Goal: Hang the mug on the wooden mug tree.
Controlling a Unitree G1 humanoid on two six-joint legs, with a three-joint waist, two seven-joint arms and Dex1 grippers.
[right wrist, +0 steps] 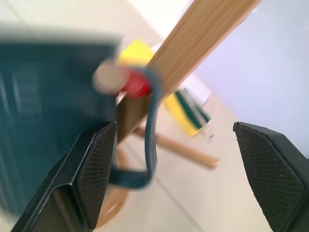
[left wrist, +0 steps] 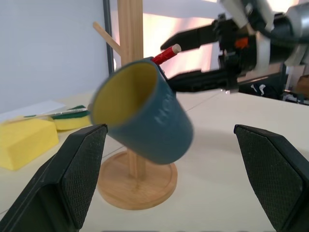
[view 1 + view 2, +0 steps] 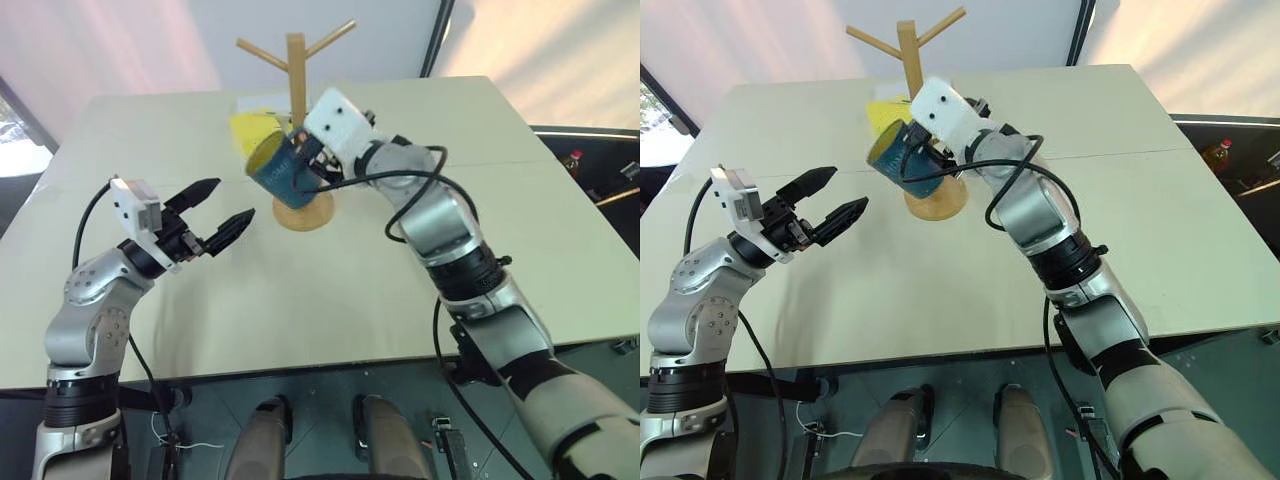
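The teal-blue mug with a yellow inside hangs tilted on the wooden mug tree, its mouth turned towards my left side. Its blue loop handle sits over a red-tipped peg. My right gripper is open just behind the mug, one finger on each side of the handle and apart from it. Lower and to the left of the mug, my left gripper is open and empty, pointing at the mug and the tree's round base.
Yellow sponges and a white sheet lie on the pale table behind and left of the tree. The right arm reaches across the table's middle. A bottle stands beyond the table's right edge.
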